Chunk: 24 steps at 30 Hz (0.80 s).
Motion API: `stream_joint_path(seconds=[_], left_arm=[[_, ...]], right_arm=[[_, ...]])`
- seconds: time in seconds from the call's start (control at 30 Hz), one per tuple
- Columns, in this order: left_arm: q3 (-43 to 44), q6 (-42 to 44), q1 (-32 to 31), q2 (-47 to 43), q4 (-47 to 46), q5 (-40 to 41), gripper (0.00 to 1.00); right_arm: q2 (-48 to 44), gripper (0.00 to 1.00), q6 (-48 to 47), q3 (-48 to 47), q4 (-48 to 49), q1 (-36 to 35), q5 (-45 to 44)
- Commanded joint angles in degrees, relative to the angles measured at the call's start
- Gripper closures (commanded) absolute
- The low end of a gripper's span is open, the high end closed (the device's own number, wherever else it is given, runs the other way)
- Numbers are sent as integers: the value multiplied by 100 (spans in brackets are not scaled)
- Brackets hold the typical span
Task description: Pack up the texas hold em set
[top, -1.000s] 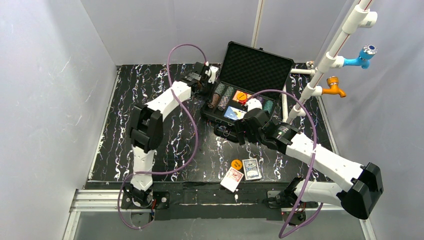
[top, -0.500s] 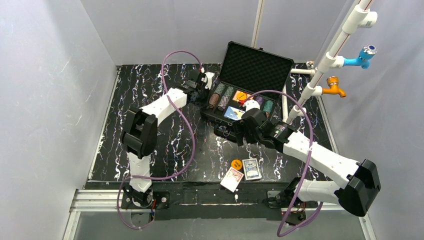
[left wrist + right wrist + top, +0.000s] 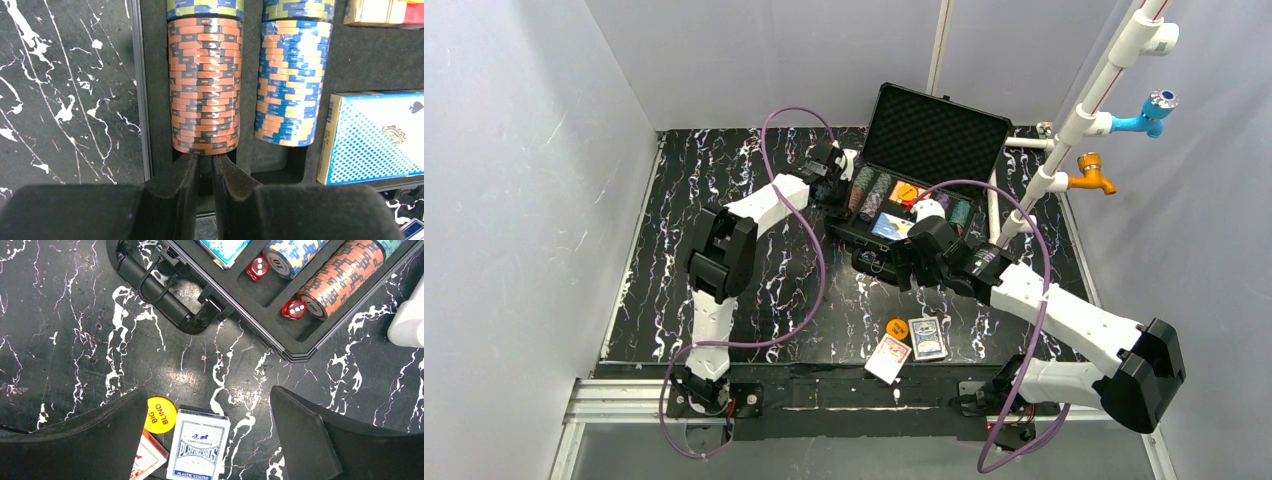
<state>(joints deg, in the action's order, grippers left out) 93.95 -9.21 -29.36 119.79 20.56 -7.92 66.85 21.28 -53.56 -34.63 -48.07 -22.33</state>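
Observation:
The black case (image 3: 939, 125) lies open at the back of the table, its foam lid up. It holds rows of poker chips, a blue deck (image 3: 375, 135) and red dice (image 3: 258, 267). My left gripper (image 3: 206, 160) is shut and empty, its tips against the near end of the orange chip row (image 3: 204, 85), beside a blue-orange row (image 3: 290, 75). My right gripper (image 3: 207, 390) is open and empty above the table, in front of the case handle (image 3: 165, 295). Below it lie an orange "BIG BLIND" disc (image 3: 160, 415), a blue deck (image 3: 200, 450) and a red deck (image 3: 147, 460).
A white pipe (image 3: 1084, 115) with a blue tap (image 3: 1154, 110) and an orange tap (image 3: 1092, 175) slants along the right side by the case. Grey walls close in the table on three sides. The loose decks lie near the front edge (image 3: 824, 365).
My left gripper has shifted slightly right, in against the chip rows at the case's left end. My right arm has barely moved.

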Motion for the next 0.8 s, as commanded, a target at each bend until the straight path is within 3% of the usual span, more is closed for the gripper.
stream_joint_path(seconds=[0.0, 0.1, 0.27, 0.3, 0.33, 0.43, 0.77], left_arm=[[481, -39, 3, 125, -25, -92, 86], [717, -44, 5, 264, -33, -116, 85], [389, 35, 5, -209, -111, -32, 65], [176, 78, 8, -476, -122, 64, 57], [-104, 119, 5, -799, -129, 214, 35], [-942, 336, 18, -2090, -64, 1064, 3], [-1671, 400, 17, -3753, 536, 2218, 2]], right_arm=[[-81, 0, 86, -240, 10, 26, -66], [-136, 0, 87, -271, -38, 35, -112], [-126, 0, 161, -461, -161, 35, -88], [-129, 0, 166, -496, -196, 35, -94], [-141, 0, 167, -542, -227, 35, -107], [-111, 0, 225, -622, -212, 35, -16], [40, 0, 408, -829, -167, 35, 365]])
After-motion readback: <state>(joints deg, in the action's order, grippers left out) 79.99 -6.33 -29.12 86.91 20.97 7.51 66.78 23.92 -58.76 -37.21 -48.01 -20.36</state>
